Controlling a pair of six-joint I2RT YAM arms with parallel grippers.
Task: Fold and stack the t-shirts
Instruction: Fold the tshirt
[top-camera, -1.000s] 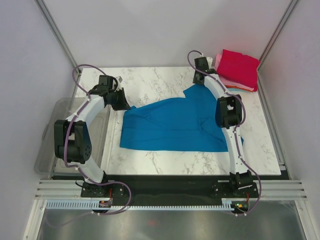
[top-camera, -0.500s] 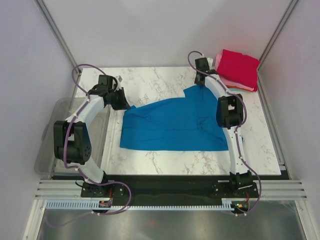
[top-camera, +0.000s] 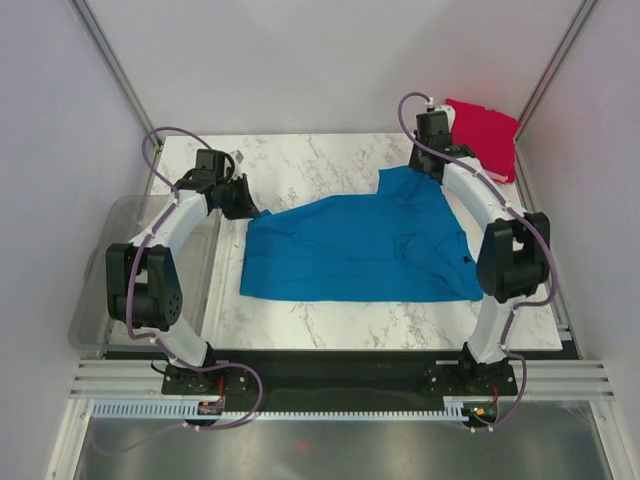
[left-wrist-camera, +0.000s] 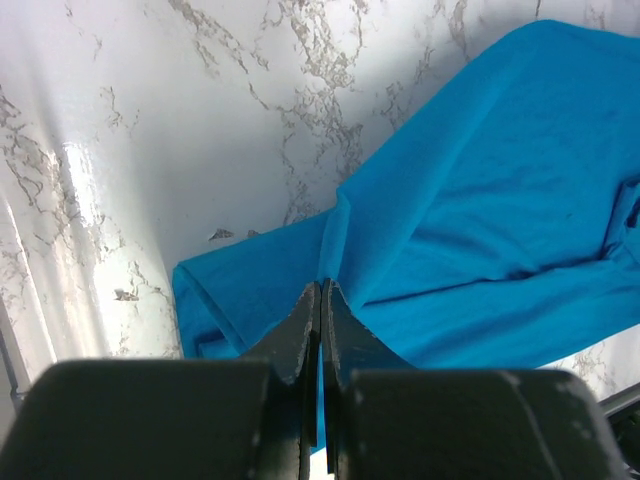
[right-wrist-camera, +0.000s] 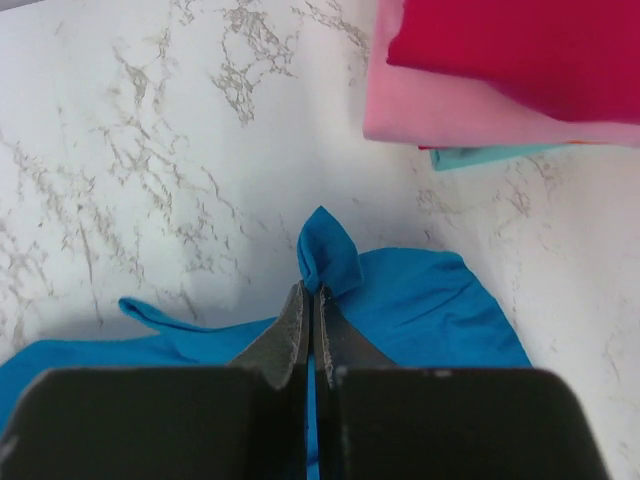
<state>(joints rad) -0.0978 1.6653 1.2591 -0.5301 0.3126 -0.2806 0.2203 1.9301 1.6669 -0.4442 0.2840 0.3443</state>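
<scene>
Since the earlier frame, I note the right arm has swung outward, drawing the blue t-shirt wider across the marble table. The left gripper is clenched on the shirt's left edge, near the grey bin. The right gripper is pinching a raised far corner of the shirt. It sits near the folded stack, crimson over pink over teal, at the table's far right.

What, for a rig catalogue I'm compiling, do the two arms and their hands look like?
Both the left arm and right arm have white links between bulky black joint housings. A purplish-grey cable loops outside along each. The left hand and right hand each have two dark grey fingers tapering to thin tips, on a black block-like body.
</scene>
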